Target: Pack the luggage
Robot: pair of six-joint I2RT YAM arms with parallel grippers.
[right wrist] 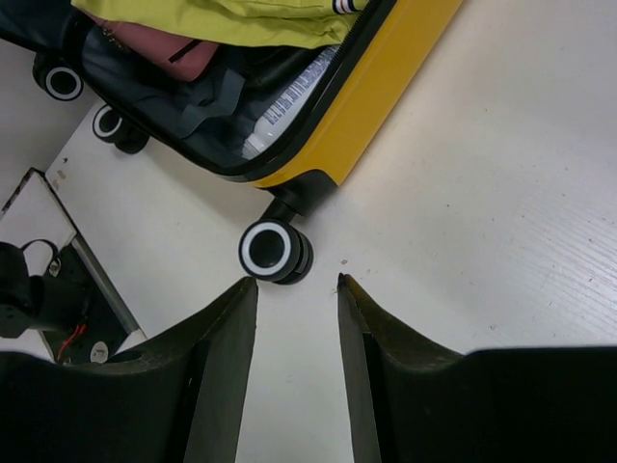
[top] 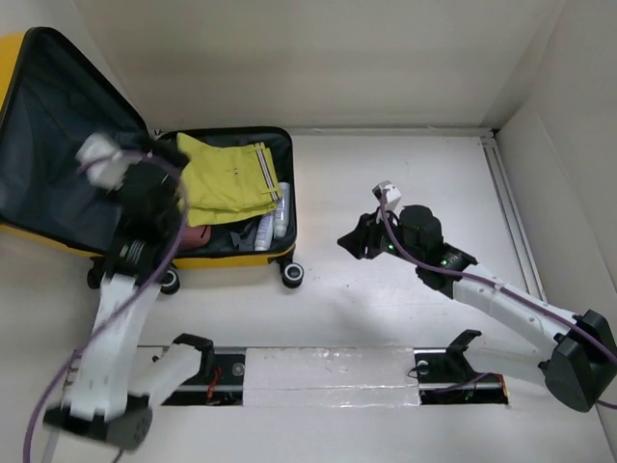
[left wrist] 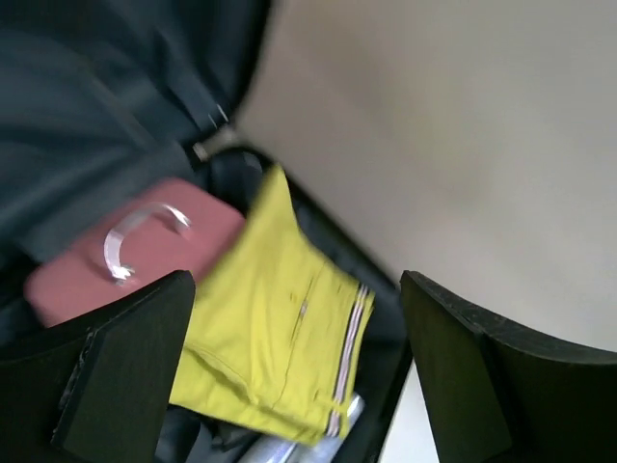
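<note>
The luggage point(top: 214, 260), a yellow hard-shell suitcase, lies open at the left with its dark-lined lid point(top: 58, 145) raised. Inside lie a folded yellow-green garment point(top: 227, 178), some clear bottles point(top: 275, 217) and a small pink case point(left wrist: 145, 251). My left gripper point(left wrist: 297, 289) hovers over the suitcase's left part, left of the garment point(left wrist: 280, 338). Its jaws stand wide open with nothing between them. My right gripper point(right wrist: 295, 282) hangs over bare table to the right of the suitcase point(right wrist: 386, 87), near a black wheel point(right wrist: 275, 253). It is open and holds nothing.
White walls enclose the table at the back and the right, with a rail point(top: 506, 193) along the right side. The arm mounts and a white taped strip point(top: 328, 371) run along the near edge. The suitcase's wheels point(top: 292, 275) stick out toward the front.
</note>
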